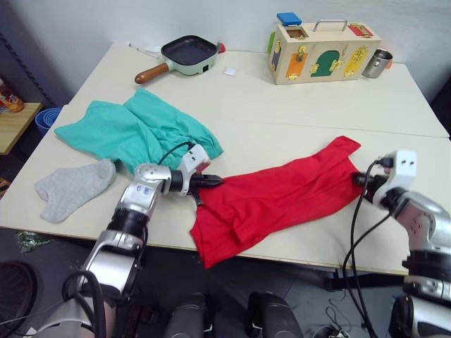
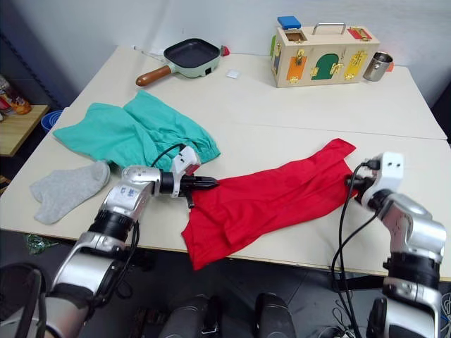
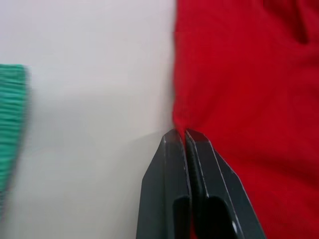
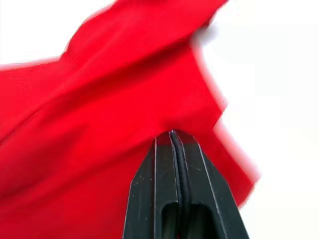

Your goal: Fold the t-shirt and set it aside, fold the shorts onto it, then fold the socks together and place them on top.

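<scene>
Left tool [image 1: 213, 182] and right tool [image 1: 358, 178] each pinched closed on the t-shirt [image 1: 282, 193].

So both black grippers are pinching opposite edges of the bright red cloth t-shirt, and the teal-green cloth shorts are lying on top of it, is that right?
Not quite. Both the left gripper and the right gripper are shut on edges of the bright red cloth t-shirt, but the teal-green cloth shorts lie apart from it on the table, beside the left arm, as the left eye view shows.
</scene>
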You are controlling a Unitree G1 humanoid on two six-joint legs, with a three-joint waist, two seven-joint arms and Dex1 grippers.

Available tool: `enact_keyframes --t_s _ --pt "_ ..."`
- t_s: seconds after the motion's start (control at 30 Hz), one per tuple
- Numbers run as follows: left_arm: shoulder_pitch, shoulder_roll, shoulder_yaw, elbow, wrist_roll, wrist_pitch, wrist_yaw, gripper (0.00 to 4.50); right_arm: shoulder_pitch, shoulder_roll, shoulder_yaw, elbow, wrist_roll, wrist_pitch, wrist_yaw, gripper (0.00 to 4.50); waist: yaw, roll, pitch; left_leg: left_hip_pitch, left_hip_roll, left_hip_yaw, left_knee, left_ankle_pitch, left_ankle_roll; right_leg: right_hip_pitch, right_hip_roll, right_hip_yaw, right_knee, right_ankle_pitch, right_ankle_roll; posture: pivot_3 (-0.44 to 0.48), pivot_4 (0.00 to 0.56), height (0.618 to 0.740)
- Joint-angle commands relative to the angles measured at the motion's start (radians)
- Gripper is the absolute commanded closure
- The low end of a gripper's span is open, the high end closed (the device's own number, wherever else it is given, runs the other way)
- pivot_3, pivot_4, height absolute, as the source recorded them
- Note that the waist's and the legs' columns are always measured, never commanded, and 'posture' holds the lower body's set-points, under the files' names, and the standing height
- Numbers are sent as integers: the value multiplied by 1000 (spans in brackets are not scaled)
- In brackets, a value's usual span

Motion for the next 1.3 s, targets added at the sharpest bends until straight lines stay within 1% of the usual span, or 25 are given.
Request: enact_keyframes --t_s 0.03,0.17,0.2,0.27,0.37,0.47,0.53,0.57,0.6,0.73,0.77,0.83,0.93,0.97,1.07,1.1,1.2,1.3 --pt "129 -15 58 -318 -22 125 154 4500 -128 -19 26 175 -58 -178 -46 4476 -4 0 0 0 0 -1 0 0 0 0 0 0 0 0 0 0 150 740" --pt "263 -63 98 -555 -33 288 302 4500 -286 -23 79 430 -128 -353 -84 4476 -4 0 0 0 0 0 0 1 0 1 0 0 0 0 0 0 150 740" --pt "288 -77 105 -598 -36 318 334 4500 -318 -29 96 479 -144 -380 -85 4476 -4 0 0 0 0 0 0 1 0 1 0 0 0 0 0 0 150 740" --pt "331 -89 99 -663 -49 357 359 4500 -361 -39 117 537 -161 -417 -69 4476 -1 0 0 0 0 0 0 1 1 1 0 0 0 0 0 0 150 740" --pt "356 -90 87 -688 -65 372 370 4500 -368 -51 131 536 -147 -407 -5 4476 4 0 0 -1 0 -1 0 1 1 1 0 -1 0 0 0 0 150 740" --pt "350 -74 77 -672 -77 374 358 4500 -329 -61 110 456 -96 -351 58 4476 12 0 0 -1 0 0 0 1 1 1 0 -1 -1 0 0 0 150 740" --pt "335 -37 55 -638 -70 356 323 4500 -246 -112 105 322 -52 -216 136 4113 24 0 0 -1 0 0 0 1 1 1 0 -1 -1 0 0 0 150 740" --pt "326 -24 52 -619 -70 343 311 4500 -197 -146 99 245 -17 -118 179 3884 30 0 0 -1 0 -1 0 1 1 1 0 -1 -2 0 0 0 150 740" --pt "318 -12 51 -604 -75 336 299 4500 -154 -173 98 175 12 -36 215 3566 34 0 0 -2 0 -1 0 1 1 1 0 -1 -2 0 0 0 150 740" --pt "289 22 47 -555 -95 310 254 4500 -20 -260 64 -49 106 220 253 2276 37 0 0 -2 0 -1 0 1 1 1 0 -1 -3 0 0 0 150 740" --pt "282 29 43 -543 -97 304 243 4500 10 -277 66 -92 126 274 268 1883 36 0 0 -2 0 -1 0 1 1 1 0 -1 -3 0 0 0 150 740" --pt "273 40 34 -529 -102 300 224 4500 43 -283 65 -141 153 341 268 1222 31 0 0 -1 0 -1 0 1 0 1 0 -1 -3 0 0 0 150 740" --pt "262 51 19 -512 -105 295 197 4500 55 -249 70 -163 161 389 231 164 24 0 0 -1 1 -1 -1 0 0 1 0 -1 -3 0 0 0 150 740" --pt "259 54 16 -509 -105 294 192 4500 59 -234 78 -169 169 406 229 7 24 0 0 -1 1 -1 -1 0 0 1 0 -1 -2 0 0 0 150 740" --pt "251 64 11 -504 -106 296 179 4500 68 -193 110 -171 164 418 220 7 25 0 0 -1 1 -1 -1 0 0 1 0 -1 -2 0 0 0 150 740" --pt "250 68 12 -503 -108 296 176 4500 67 -183 123 -163 151 406 211 203 25 0 0 -1 1 -1 0 0 0 1 0 -1 -2 0 0 0 150 740" --pt "252 83 16 -502 -112 295 163 4500 47 -151 151 -120 116 350 182 1020 21 0 0 -1 0 -1 0 0 0 1 0 -1 -3 0 0 0 150 740" --pt "262 97 16 -514 -117 299 158 4500 13 -121 173 -81 93 299 178 2129 17 0 0 0 0 0 0 0 0 1 0 -1 -2 0 0 0 150 740"
